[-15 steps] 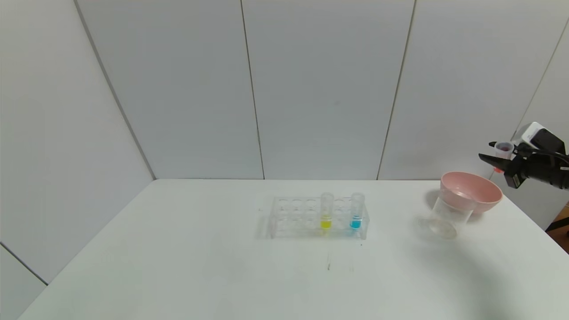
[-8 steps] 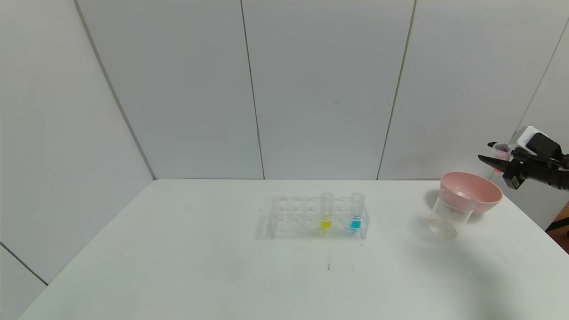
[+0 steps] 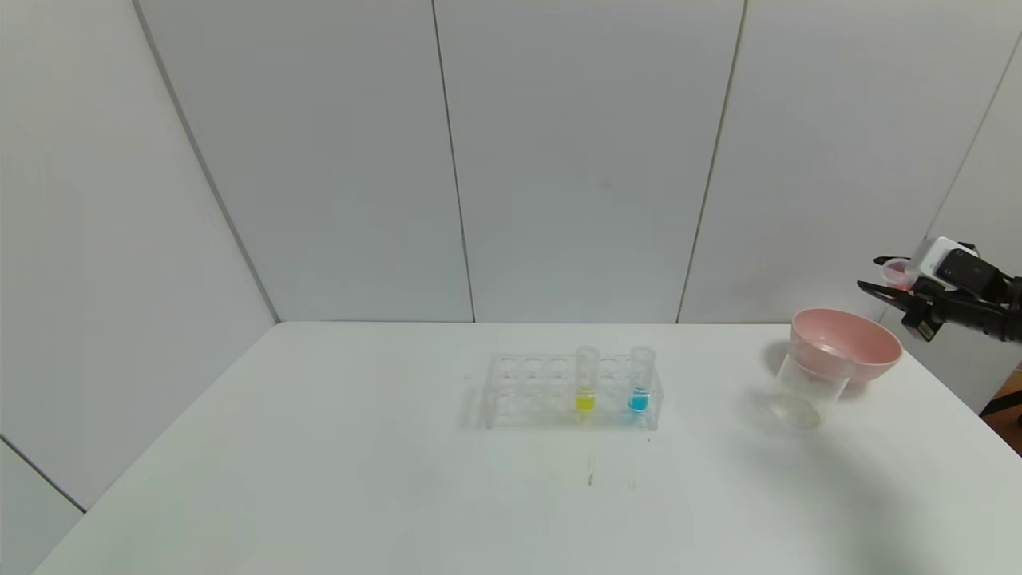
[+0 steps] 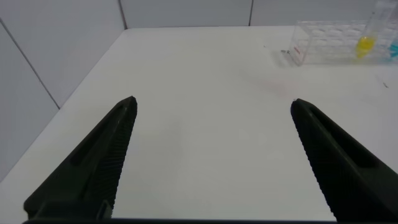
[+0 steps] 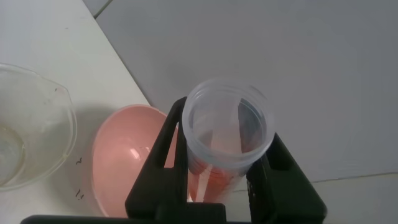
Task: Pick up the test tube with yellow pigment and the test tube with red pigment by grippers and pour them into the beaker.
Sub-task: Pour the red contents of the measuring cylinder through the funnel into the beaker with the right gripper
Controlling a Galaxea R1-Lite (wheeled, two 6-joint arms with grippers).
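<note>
- Right pincer (image 3: 888, 276): clamped on the red tube (image 5: 227, 140), above and beyond the pink bowl (image 3: 848, 345).
- Beaker (image 3: 805, 389): on the counter (image 3: 319, 479), close to the bowl.
- Yellow tube (image 3: 586, 378): upright in the rack (image 3: 527, 391).
- Left pincer (image 4: 211, 155): open over the counter.

Black right gripper (image 3: 885, 274), white block; left gripper's (image 4: 211, 158) ridged, tapered black fingers (image 4: 99, 162).

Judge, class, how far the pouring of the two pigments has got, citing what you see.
Done: nothing poured; the beaker looks empty. In hand: the right gripper, raised beyond the pink bowl, is shut on the test tube with red pigment. Left: pouring it, then the test tube with yellow pigment, standing in the rack. The left gripper is open.
</note>
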